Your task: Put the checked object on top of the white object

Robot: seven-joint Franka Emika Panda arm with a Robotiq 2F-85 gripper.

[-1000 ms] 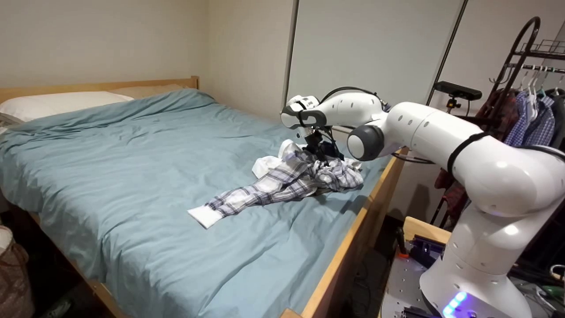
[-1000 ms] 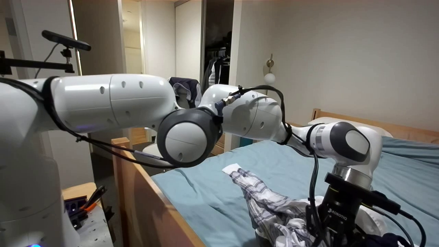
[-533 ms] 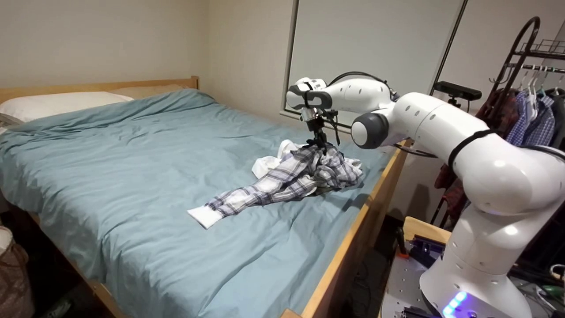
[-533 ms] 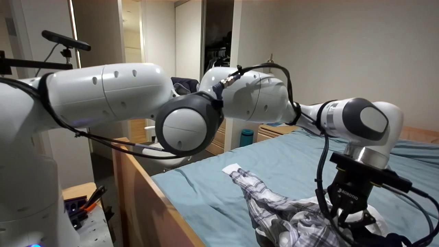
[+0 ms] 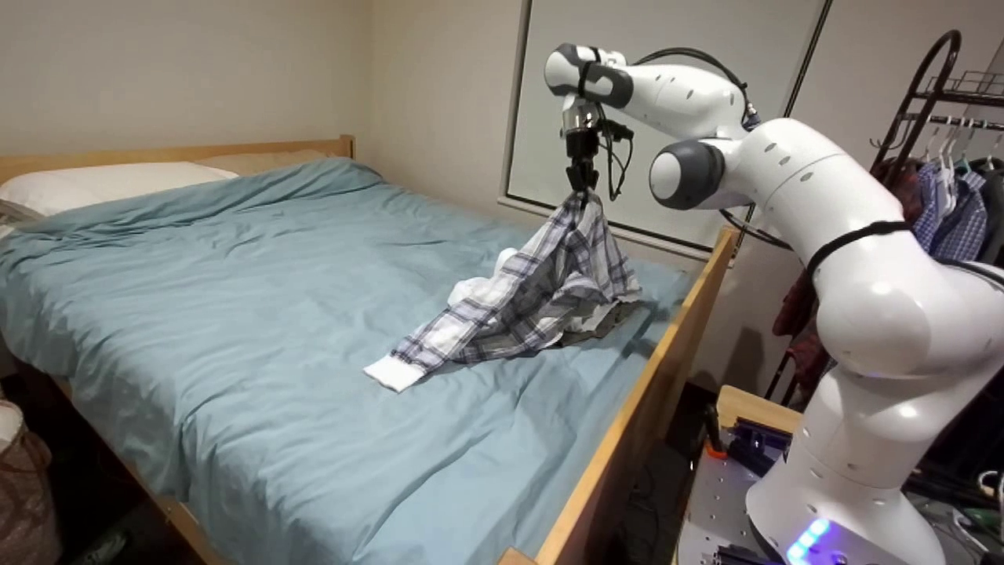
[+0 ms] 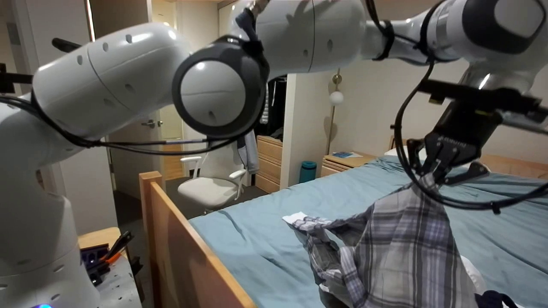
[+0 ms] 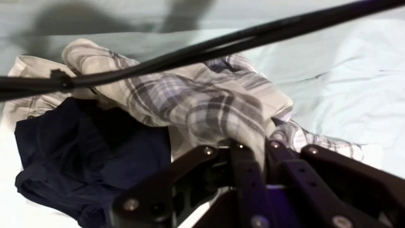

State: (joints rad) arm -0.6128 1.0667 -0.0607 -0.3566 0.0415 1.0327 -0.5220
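Observation:
The checked shirt is white, grey and purple plaid. My gripper is shut on a gathered upper part of it, and the cloth hangs in a tent shape from the fingers. Its lower part and white-cuffed sleeve lie on the bed. In an exterior view the shirt hangs below the fingertips. In the wrist view a fold of the shirt runs between the fingers. The white cloth lies on the bed behind the shirt, mostly hidden by it; a piece of the white cloth shows beside it.
A dark navy cloth lies beside the shirt; its edge shows in an exterior view. The blue bed cover spreads around. The wooden bed board stands between bed and robot base. A black cable crosses the wrist view.
My gripper has risen well above the bed and a little toward the robot base, lifting the gathered shirt into a peak. The cuffed sleeve has been dragged slightly toward the gripper.

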